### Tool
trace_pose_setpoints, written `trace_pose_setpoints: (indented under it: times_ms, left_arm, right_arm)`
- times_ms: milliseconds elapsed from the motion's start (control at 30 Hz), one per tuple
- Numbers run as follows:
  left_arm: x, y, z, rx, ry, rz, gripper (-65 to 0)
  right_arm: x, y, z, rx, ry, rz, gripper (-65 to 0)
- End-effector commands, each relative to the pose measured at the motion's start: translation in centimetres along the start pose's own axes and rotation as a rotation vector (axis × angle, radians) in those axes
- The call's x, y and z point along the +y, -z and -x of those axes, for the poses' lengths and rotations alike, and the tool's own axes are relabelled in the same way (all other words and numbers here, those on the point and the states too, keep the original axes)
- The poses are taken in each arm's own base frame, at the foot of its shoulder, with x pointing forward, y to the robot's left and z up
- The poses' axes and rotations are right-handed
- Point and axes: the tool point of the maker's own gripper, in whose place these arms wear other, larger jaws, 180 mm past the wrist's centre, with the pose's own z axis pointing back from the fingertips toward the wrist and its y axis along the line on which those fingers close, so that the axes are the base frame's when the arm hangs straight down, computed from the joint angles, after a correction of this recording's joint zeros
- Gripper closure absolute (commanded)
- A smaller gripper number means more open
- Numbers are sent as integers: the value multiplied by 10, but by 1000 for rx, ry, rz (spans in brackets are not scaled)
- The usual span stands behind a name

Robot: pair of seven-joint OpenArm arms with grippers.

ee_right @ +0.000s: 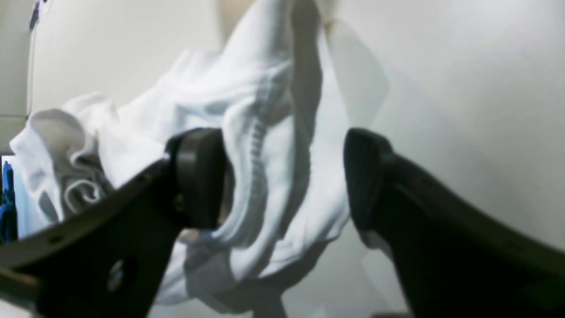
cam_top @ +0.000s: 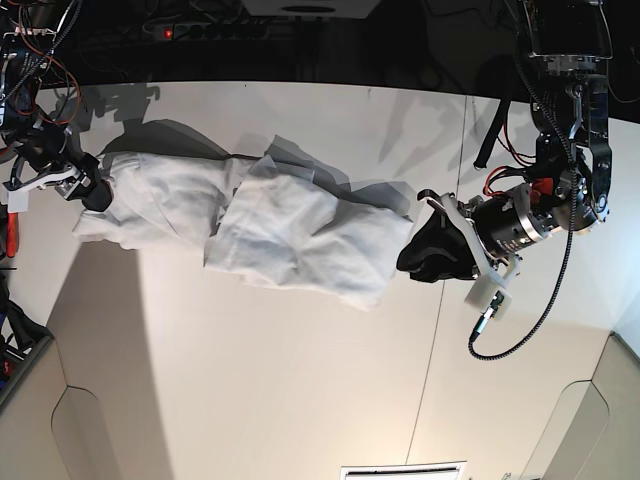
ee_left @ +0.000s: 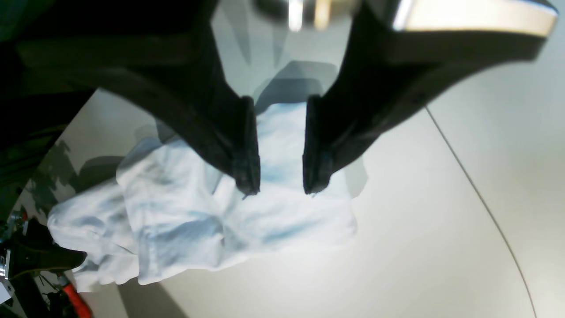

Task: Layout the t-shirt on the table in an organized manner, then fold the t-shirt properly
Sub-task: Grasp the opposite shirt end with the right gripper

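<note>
The white t-shirt lies bunched and wrinkled in a long band across the far half of the table. At the band's right end my left gripper hovers well above the cloth edge. In the left wrist view this gripper stands open, its fingers apart above the t-shirt. My right gripper sits at the band's left end. It is open wide in the right wrist view. A ridge of the t-shirt runs between the fingers, and that pad touches the cloth.
A thin dark seam line crosses the table to the right of the shirt. Rounded cut-out corners mark the near edge. Cables hang by the left arm. A red-handled tool lies off the table edge.
</note>
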Motion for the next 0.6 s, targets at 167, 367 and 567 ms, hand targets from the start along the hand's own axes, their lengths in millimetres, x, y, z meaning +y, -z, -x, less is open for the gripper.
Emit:
trace_pose_setpoints:
  times_ms: [167,367,567]
  left_arm:
    - [-1,-3,-17,-54,24,12,-207]
    - [-1,-3,-16,-52,24,11,-207]
    - [-1,-3,-17,-53,24,11,-207]
  right_arm:
    - [14,7,2,-7,4,-34,-418]
    - [27,5,-22,-128,-9,-88,-418]
    - [28,10,-37,-119,-126,-23,-418]
